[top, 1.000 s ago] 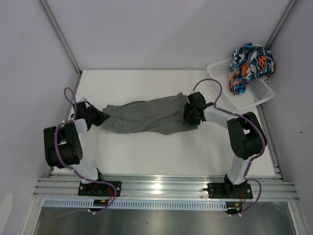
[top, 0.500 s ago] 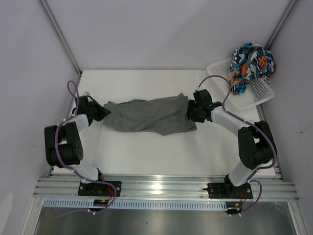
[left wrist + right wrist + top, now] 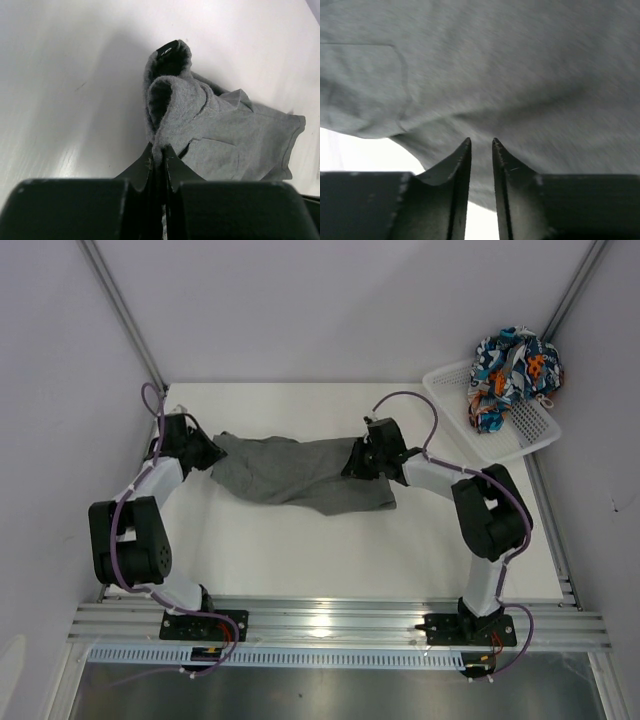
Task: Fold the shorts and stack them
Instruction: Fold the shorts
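The dark grey shorts (image 3: 295, 475) lie stretched across the middle of the white table (image 3: 300, 550). My left gripper (image 3: 205, 453) is shut on their bunched left end, and the cloth is pinched between the jaws in the left wrist view (image 3: 159, 150). My right gripper (image 3: 357, 462) is at the shorts' upper right part. Its jaws stand a narrow gap apart with grey cloth (image 3: 480, 75) beyond the tips (image 3: 481, 142). The patterned shorts (image 3: 513, 370) sit crumpled in the white mesh basket (image 3: 530, 435) at the back right.
The grey shorts' lower right corner (image 3: 385, 502) rests on the table on the near side of my right gripper. Grey walls close in the table on the left, back and right. A metal rail (image 3: 330, 620) runs along the near edge.
Both grippers moved toward the back of the table with the grey shorts. The right gripper also moved left. The lower right corner slid slightly left.
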`<state>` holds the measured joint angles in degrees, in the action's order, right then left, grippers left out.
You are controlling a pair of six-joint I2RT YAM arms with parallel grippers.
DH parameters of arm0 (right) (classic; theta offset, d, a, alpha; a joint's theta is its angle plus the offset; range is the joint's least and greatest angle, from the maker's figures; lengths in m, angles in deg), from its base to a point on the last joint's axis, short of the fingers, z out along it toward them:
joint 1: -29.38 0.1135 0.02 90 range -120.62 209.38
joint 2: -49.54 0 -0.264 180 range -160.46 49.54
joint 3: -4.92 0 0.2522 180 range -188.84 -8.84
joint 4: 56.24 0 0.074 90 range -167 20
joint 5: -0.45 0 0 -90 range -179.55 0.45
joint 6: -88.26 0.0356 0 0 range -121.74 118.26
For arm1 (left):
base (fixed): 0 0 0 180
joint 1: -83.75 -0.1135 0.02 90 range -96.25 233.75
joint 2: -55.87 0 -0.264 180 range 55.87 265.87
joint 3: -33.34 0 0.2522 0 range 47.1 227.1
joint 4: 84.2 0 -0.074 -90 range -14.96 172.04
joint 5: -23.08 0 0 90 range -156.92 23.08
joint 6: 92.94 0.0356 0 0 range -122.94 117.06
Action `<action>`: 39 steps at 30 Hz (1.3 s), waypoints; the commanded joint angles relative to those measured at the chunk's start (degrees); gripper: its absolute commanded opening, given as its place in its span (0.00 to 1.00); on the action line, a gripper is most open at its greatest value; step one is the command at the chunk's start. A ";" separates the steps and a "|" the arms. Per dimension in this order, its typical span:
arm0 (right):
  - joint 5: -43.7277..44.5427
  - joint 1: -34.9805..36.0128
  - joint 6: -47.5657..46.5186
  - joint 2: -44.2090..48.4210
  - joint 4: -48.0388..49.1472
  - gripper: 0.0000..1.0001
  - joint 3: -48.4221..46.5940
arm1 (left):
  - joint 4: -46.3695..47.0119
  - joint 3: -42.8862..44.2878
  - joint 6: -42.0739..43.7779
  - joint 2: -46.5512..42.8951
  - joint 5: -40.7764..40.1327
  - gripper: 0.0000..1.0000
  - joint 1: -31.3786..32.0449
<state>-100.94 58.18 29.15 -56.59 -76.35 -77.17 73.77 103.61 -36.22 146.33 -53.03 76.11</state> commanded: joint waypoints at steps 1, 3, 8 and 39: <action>-7.66 1.78 4.17 -3.46 13.27 0.21 -3.38 | -3.32 4.74 1.29 -3.79 -3.16 0.07 0.69; -9.33 2.75 7.84 -6.63 19.49 0.05 -4.17 | -4.20 5.88 1.11 -4.14 -3.60 0.07 1.39; -10.32 5.29 13.49 -12.34 29.98 0.00 -5.75 | -8.86 9.92 2.07 -4.06 -6.50 0.07 2.89; 4.28 26.58 21.58 -27.29 10.75 0.00 -24.56 | -27.58 16.44 7.08 -11.26 -25.57 0.02 21.17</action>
<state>-96.27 86.96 50.57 -82.29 -61.97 -98.35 45.20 119.92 -29.79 140.45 -76.42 94.75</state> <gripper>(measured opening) 0.002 0.069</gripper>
